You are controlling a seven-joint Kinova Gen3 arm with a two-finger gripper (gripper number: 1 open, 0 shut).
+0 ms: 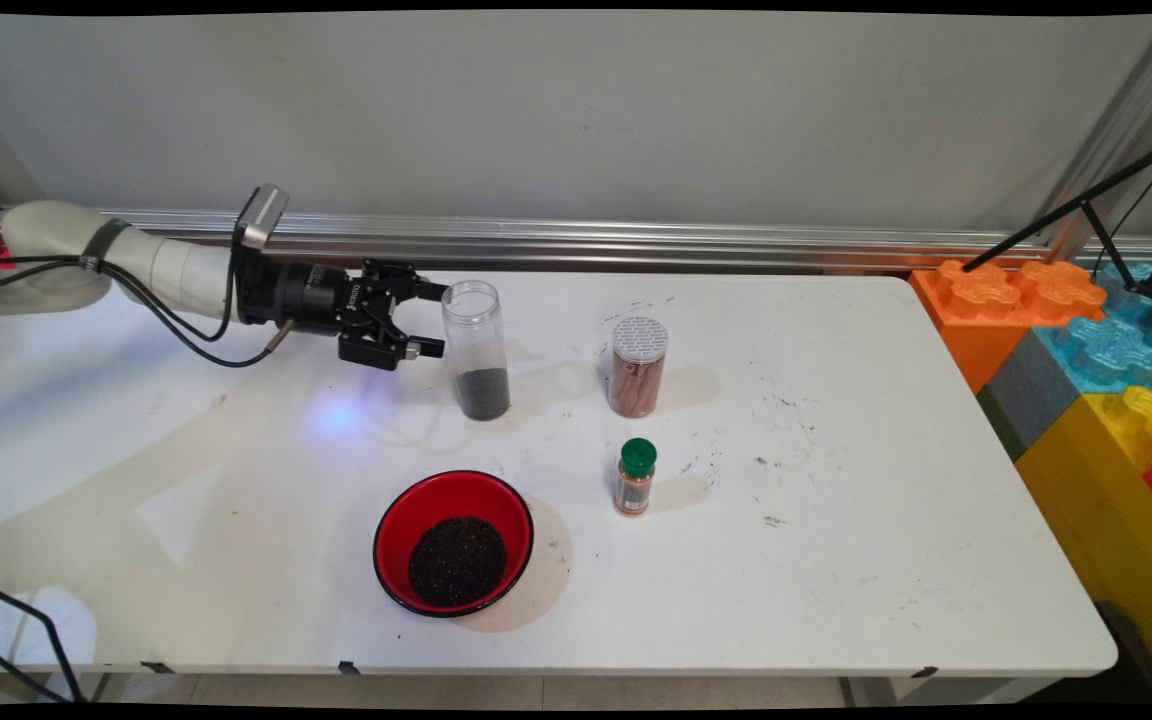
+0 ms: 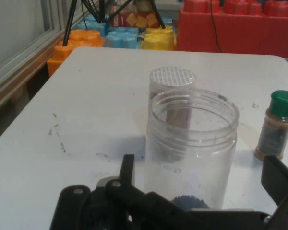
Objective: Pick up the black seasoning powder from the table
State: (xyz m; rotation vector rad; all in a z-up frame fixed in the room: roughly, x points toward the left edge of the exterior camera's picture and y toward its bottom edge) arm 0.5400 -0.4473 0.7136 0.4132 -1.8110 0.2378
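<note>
A clear, lidless jar (image 1: 476, 350) with a dark granular layer at its bottom stands upright on the white table (image 1: 836, 520). My gripper (image 1: 433, 320) lies level just left of the jar's upper half. It is open, and one fingertip reaches the jar's rim. In the hand view the jar (image 2: 192, 148) stands close in front, between the spread fingers (image 2: 128, 165), with a gap on each side. The gripper (image 2: 201, 167) holds nothing.
A lidded jar of brown sticks (image 1: 636, 367) stands right of the clear jar. A small green-capped spice bottle (image 1: 634, 477) is in front of it. A red bowl of dark grounds (image 1: 453, 540) sits near the front edge. Big coloured toy blocks (image 1: 1086, 340) line the table's right end.
</note>
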